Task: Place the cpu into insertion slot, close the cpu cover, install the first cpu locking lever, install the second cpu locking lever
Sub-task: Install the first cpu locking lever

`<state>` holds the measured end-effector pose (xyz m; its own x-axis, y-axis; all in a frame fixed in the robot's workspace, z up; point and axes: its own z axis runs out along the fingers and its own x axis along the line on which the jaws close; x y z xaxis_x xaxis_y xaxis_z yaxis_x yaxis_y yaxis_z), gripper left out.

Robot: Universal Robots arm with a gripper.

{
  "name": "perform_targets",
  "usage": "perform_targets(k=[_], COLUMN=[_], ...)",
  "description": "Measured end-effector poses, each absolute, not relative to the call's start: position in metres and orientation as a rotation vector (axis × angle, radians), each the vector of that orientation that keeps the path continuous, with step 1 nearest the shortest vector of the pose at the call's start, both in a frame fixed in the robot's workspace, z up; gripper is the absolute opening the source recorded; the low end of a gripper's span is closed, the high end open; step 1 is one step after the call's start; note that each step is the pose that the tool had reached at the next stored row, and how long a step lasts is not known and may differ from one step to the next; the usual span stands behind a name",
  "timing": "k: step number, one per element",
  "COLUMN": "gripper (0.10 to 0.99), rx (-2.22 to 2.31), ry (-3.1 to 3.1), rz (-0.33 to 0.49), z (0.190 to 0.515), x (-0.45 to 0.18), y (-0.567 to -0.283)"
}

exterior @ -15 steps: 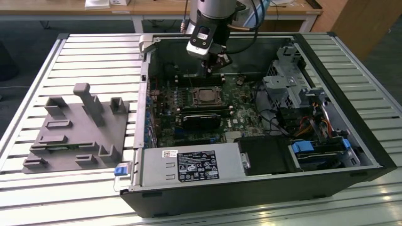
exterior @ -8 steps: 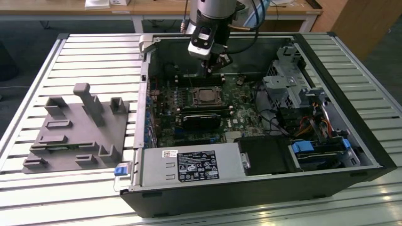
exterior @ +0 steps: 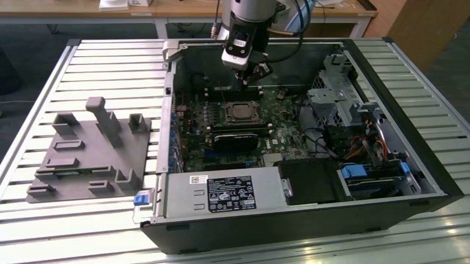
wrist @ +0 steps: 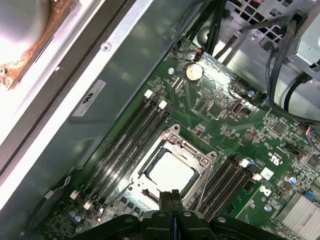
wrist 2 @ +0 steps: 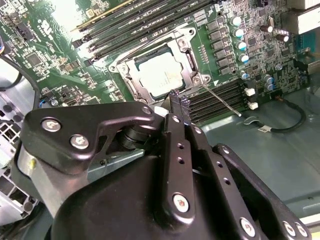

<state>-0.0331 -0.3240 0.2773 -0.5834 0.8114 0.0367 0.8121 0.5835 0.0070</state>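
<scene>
Claw: your claw [wrist 2: 179, 100] has its two black fingers pressed flat together, with nothing between them.
Cpu: the cpu [wrist: 170, 172] lies just past the fingertips, seated flat in the insertion slot [exterior: 228, 113] and untouched by them.
Cpu surface: a pale, smooth square with a dull metallic top.
Cpu cover: the cpu cover [wrist 2: 191, 70] is a thin metal frame lying down around the chip, whose top shows through its window.
Lever: a thin bare wire rod [wrist 2: 222, 101] runs from the socket corner beside your fingertips out across the memory slots; you cannot tell whether it is latched.
Memory slots: long black ribbed memory slots [wrist: 130, 140] flank the socket on the green motherboard [wrist: 225, 125].
Exterior view: here you see the claw hanging inside the open computer case [exterior: 411, 165], with a black card [exterior: 239, 140] on the near side of the socket and a silver-labelled power supply [exterior: 224, 192] nearer still.
Farthest: a grey moulded fixture [exterior: 88, 148] sits well apart on the slatted table [exterior: 110, 60].
</scene>
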Motion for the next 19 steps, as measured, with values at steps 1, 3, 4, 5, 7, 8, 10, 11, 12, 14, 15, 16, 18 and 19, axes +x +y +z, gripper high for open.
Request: perform_targets(k=[1, 3, 4, 5, 7, 8, 10, 11, 12, 14, 15, 16, 18, 19], gripper=[0.106, 0.106, 0.106, 0.106, 0.106, 0.106, 0.106, 0.106, 0.106, 0.106, 0.106, 0.106, 0.106, 0.106], rx=[-1.412, -1.395, -1.386, -1.378, -1.36, -1.35, -1.331, -1.321, -1.311, -1.29, -1.28, -1.269, -1.248, -1.237], ry=[-2.773, -2.782, -2.786, -2.79, -2.799, -2.803, -2.812, -2.817, -2.821, -2.831, -2.835, -2.84, -2.849, -2.854], rz=[-0.036, -0.035, -0.035, -0.035, -0.035, -0.035, -0.034, -0.034, -0.034, -0.034, -0.033, -0.033, -0.033, -0.033], z=[0.2773, 0.2773, 0.2773, 0.2773, 0.2773, 0.2773, 0.2773, 0.2773, 0.2773, 0.2773, 0.2773, 0.2773, 0.2773, 0.2773], x=[-0.0331, -0.0331, -0.0331, -0.0331, -0.0331, -0.0331, -0.0331, -0.0331, -0.0331, -0.0331, -0.0331, -0.0331, -0.0331, -0.0331], y=[-0.324, -0.324, -0.324, -0.324, -0.324, -0.324, -0.324, -0.324, -0.324, -0.324, -0.324, -0.324, -0.324, -0.324])
